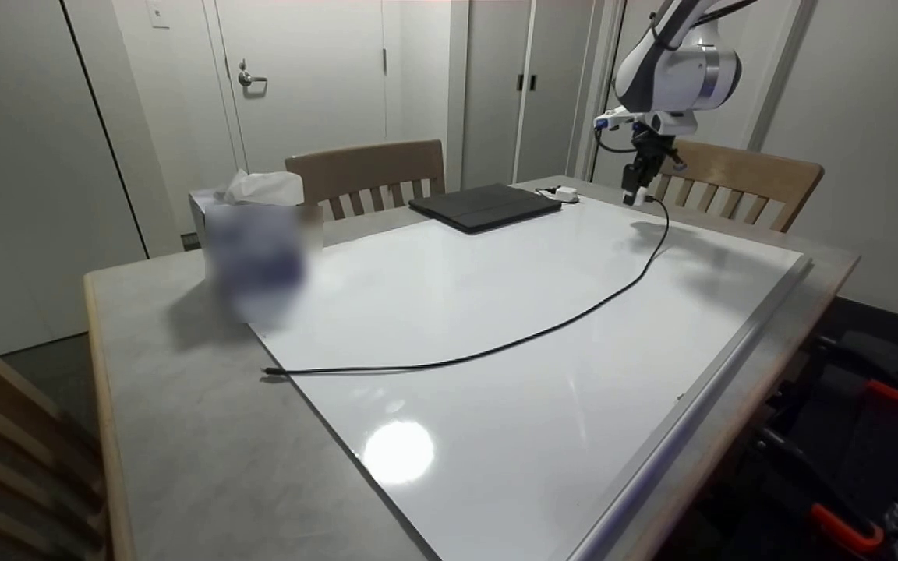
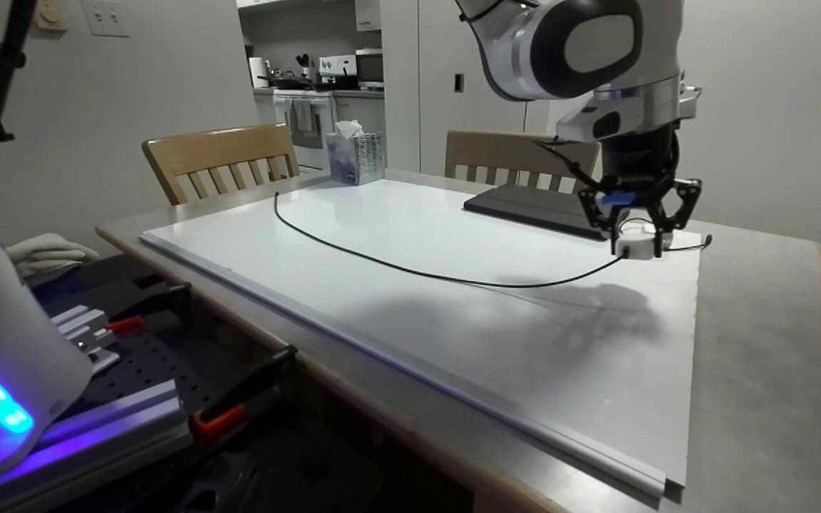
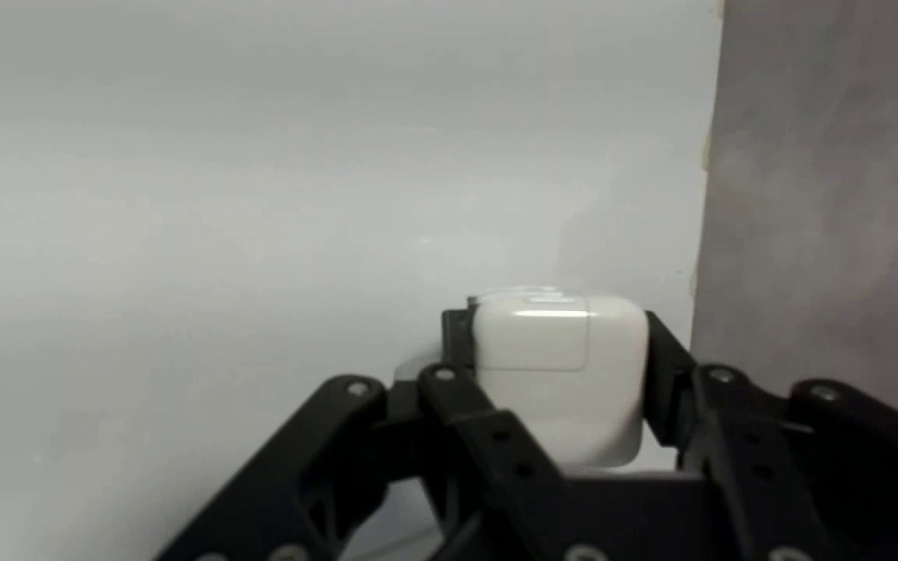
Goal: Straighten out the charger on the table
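The charger's black cable lies in a long bow across the table's white top. It also shows in an exterior view. Its far tip rests near the edge of the white top. My gripper is shut on the charger's white plug block and holds it a little above the table, with its shadow beneath. The cable rises to the plug. In the wrist view the plug block sits between the two black fingers; the cable's joint with it is hidden there.
A flat dark slab lies at the table's side, beside another small white adapter with a thin dark cord. A tissue box stands at a corner. Wooden chairs surround the table. A raised rail runs along one long edge.
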Tool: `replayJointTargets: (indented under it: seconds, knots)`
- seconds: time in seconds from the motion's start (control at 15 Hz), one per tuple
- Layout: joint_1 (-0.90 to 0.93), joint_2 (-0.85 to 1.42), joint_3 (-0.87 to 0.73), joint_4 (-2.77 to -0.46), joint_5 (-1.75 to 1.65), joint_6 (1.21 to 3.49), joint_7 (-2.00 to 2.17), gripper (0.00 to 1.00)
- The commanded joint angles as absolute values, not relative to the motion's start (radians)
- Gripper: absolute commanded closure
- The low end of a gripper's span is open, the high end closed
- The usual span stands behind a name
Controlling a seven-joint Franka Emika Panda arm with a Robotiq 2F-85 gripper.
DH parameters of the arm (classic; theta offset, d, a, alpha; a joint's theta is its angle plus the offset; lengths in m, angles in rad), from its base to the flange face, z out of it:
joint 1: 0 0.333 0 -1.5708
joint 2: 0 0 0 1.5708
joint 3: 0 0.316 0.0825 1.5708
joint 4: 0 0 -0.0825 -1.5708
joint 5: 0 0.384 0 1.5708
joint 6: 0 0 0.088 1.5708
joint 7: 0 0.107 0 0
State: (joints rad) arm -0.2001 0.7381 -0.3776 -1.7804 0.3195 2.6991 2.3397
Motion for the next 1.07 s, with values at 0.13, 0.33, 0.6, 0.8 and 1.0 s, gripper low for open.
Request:
replayJointTargets:
  seconds: [0.13,0.33,0.6,0.8,1.0]
  knots:
    - [-0.237,0.746,-0.357,-1.763,0.31,2.695,2.357,0.49]
    - [-0.226,0.76,-0.356,-1.753,0.324,2.7,2.407,0.74]
    - [-0.248,0.777,-0.364,-1.733,0.367,2.672,2.607,0.74]
    - [-0.188,0.814,-0.463,-1.73,0.558,2.67,2.612,0.74]
    - [-0.132,0.86,-0.574,-1.719,0.778,2.647,2.599,0.74]
